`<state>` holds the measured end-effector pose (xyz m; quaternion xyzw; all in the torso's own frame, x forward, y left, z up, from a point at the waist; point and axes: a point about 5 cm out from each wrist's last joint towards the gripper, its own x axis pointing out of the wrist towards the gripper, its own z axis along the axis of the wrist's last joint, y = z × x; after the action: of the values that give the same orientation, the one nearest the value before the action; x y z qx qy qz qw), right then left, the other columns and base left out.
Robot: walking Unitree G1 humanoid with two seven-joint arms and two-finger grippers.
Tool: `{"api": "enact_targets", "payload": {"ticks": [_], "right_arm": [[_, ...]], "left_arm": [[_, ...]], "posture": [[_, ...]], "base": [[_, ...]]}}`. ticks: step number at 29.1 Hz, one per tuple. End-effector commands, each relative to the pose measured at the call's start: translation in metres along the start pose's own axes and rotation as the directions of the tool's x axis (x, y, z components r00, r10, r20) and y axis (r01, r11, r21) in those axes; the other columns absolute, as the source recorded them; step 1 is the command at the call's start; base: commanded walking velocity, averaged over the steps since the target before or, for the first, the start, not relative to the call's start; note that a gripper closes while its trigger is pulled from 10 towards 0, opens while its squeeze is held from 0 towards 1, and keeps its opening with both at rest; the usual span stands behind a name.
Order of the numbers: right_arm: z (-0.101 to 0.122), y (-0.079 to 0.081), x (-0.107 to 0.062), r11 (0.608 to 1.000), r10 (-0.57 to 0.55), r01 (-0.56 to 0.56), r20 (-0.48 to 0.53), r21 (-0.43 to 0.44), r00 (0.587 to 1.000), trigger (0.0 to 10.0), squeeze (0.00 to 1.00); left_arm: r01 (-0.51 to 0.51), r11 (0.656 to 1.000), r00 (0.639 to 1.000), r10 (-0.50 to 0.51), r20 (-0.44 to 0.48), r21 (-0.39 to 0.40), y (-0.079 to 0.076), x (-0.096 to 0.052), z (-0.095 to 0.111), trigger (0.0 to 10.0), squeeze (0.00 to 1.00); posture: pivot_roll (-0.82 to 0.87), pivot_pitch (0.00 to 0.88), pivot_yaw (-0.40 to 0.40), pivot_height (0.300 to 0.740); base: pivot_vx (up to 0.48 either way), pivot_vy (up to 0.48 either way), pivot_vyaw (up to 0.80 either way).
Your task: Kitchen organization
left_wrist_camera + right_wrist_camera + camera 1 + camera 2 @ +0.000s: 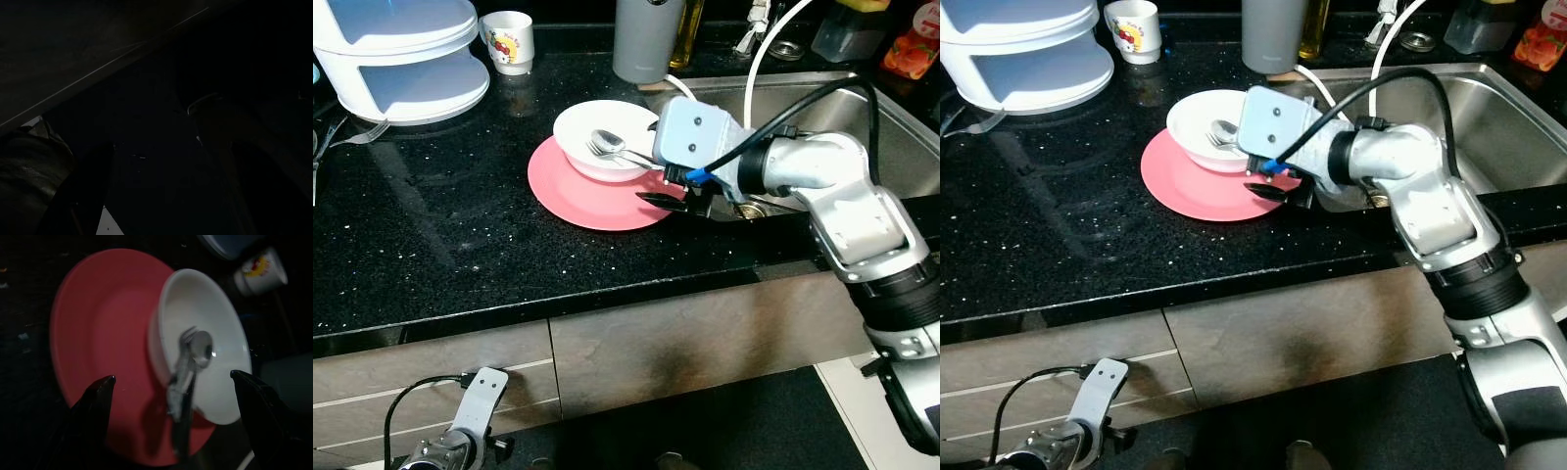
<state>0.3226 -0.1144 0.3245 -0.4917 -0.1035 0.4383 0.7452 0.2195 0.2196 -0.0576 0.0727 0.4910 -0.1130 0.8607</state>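
Observation:
A white bowl (602, 137) sits on a pink plate (592, 196) on the black counter. A metal spoon and fork (612, 147) lie in the bowl, handles over its rim toward the sink. My right gripper (677, 201) hovers low over the plate's near right edge, beside the bowl. In the right wrist view the fingers (95, 396) are spread wide with the bowl (205, 342) and cutlery (188, 362) ahead between them, nothing held. The left arm (470, 416) hangs idle below the counter; its wrist view is very dark.
A steel sink (891, 137) lies right of the plate. A white tiered container (396, 59) and a cup (509, 39) stand at the back left, a grey canister (646, 39) behind the bowl. Cutlery (333, 137) lies at the far left.

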Motion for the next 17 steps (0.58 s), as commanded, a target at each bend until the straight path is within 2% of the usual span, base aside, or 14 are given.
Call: {"api": "enact_targets", "payload": {"ticks": [1, 2, 3, 4, 5, 6, 17], "right_arm": [[0.0026, 0.0067, -0.0005, 0.998, 0.041, -0.042, -0.007, -0.042, 0.999, 9.1, 0.00], [0.0017, 0.0060, -0.0008, 0.998, 0.034, -0.034, -0.016, -0.049, 0.999, 7.8, 0.00], [0.0008, 0.0048, -0.0011, 0.998, 0.024, -0.025, -0.024, -0.055, 0.999, 7.2, 0.00], [-0.0004, 0.0035, -0.0014, 0.998, 0.013, -0.015, -0.035, -0.060, 0.999, 4.4, 0.00], [-0.0012, 0.0028, -0.0016, 0.998, 0.006, -0.008, -0.041, -0.064, 0.999, 4.4, 0.00], [-0.0029, 0.0015, -0.0019, 0.997, -0.005, 0.001, -0.054, -0.072, 0.999, 0.0, 0.00], [-0.0059, 0.0001, -0.0020, 0.993, -0.039, 0.029, -0.086, -0.111, 0.996, 0.0, 0.00]], "left_arm": [[-0.010, 1.000, 1.000, 0.010, -0.001, 0.002, 0.0039, -0.0012, 0.0008, 10.0, 0.00], [-0.010, 1.000, 1.000, 0.010, -0.001, 0.003, 0.0040, -0.0013, 0.0009, 10.0, 0.00], [-0.010, 1.000, 1.000, 0.010, -0.001, 0.003, 0.0041, -0.0013, 0.0010, 10.0, 0.00], [-0.010, 1.000, 1.000, 0.010, 0.000, 0.004, 0.0042, -0.0013, 0.0011, 10.0, 0.00], [-0.010, 1.000, 1.000, 0.010, 0.000, 0.004, 0.0042, -0.0013, 0.0011, 10.0, 0.00], [-0.011, 1.000, 1.000, 0.011, 0.000, 0.004, 0.0042, -0.0013, 0.0011, 10.0, 0.00], [-0.012, 1.000, 1.000, 0.012, 0.002, 0.002, 0.0040, -0.0012, 0.0014, 10.0, 0.00]], "posture": [[-0.07, 0.141, -0.013, 0.740], [-0.07, 0.140, -0.012, 0.740], [-0.07, 0.140, -0.012, 0.740], [-0.07, 0.140, -0.012, 0.740], [-0.07, 0.140, -0.012, 0.740], [-0.07, 0.140, -0.012, 0.740], [-0.07, 0.140, -0.010, 0.740]], "base": [[0.000, 0.000, 0.00], [0.000, 0.000, 0.00], [0.000, 0.000, 0.00], [0.000, 0.000, 0.00], [0.000, 0.000, 0.00], [0.000, 0.000, 0.00], [0.000, 0.000, 0.00]]}}
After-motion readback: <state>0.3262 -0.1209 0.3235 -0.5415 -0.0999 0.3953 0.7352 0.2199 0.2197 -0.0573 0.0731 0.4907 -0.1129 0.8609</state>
